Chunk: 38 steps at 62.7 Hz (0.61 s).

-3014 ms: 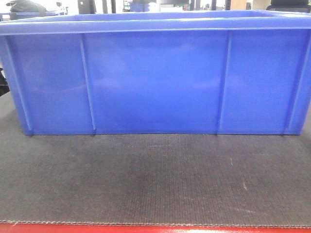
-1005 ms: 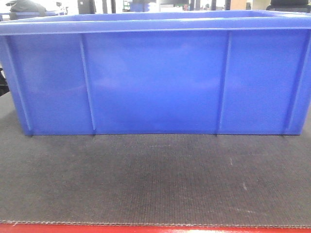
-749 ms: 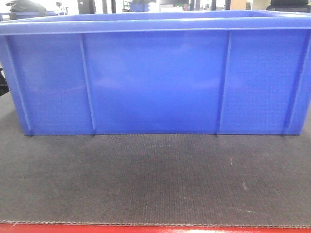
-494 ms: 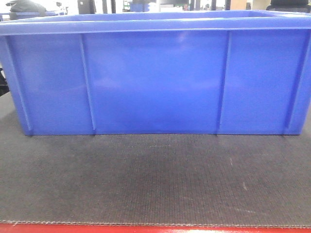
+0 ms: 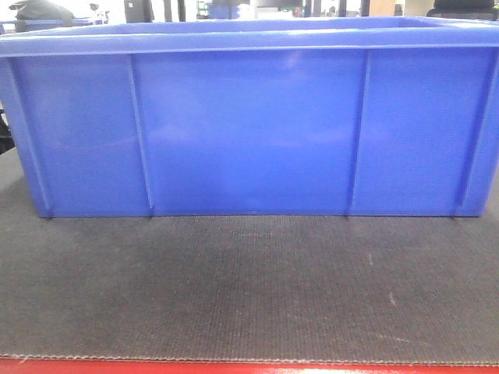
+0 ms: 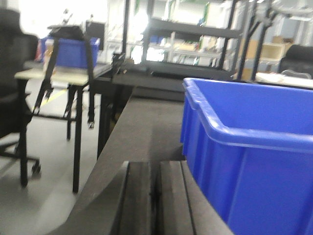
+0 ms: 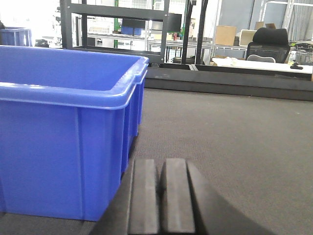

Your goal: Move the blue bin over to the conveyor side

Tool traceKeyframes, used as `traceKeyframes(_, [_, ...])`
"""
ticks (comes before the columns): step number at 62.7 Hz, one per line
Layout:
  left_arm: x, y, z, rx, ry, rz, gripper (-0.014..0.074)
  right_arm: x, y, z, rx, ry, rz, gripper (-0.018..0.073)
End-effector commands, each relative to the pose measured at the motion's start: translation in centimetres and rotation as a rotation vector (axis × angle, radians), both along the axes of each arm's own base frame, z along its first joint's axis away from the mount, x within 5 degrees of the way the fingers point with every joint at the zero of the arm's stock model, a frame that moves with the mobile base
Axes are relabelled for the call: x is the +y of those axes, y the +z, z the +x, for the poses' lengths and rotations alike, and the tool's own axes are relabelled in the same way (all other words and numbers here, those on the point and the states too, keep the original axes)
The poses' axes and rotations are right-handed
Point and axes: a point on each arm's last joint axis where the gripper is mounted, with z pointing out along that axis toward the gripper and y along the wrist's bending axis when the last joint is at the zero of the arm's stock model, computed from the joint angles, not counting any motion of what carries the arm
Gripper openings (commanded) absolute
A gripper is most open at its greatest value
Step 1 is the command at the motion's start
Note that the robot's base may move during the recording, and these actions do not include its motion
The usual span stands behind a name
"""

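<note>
The blue bin [image 5: 249,125] stands upright on the dark woven conveyor [image 5: 249,288] and fills the width of the front view, its long ribbed wall facing the camera. My left gripper [image 6: 157,169] is shut with nothing in it, low over the belt, just left of the bin's left end wall [image 6: 244,166]. My right gripper [image 7: 160,166] is also shut and empty, low beside the bin's right end wall [image 7: 73,147]. Whether either gripper touches the bin I cannot tell. Neither gripper shows in the front view.
A red strip [image 5: 249,368] runs along the belt's near edge. Left of the belt stand a table [image 6: 58,73] with a blue box and an office chair [image 6: 14,98]. Dark racks [image 7: 122,29] and a long bench [image 7: 230,78] lie beyond the belt.
</note>
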Motion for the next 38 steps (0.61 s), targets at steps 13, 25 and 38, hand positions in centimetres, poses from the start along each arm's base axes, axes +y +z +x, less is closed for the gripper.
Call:
traceKeyframes(13, [-0.30,-1.54,-0.05,-0.005,-0.048,0.056,0.0004,-0.04,0.30,-0.05,-0.032,-0.006,-0.003,-0.0090])
traceKeyframes(25, [-0.29,-1.39,-0.07,-0.022,-0.042,0.078,0.0004,-0.04,0.30,-0.05,-0.032,-0.006,-0.003,-0.0090])
traceKeyframes(38, [-0.12,-1.25,-0.09,-0.037,-0.013,0.073,0.0004,-0.04,0.30,-0.05,-0.032,-0.006,-0.003,-0.0090])
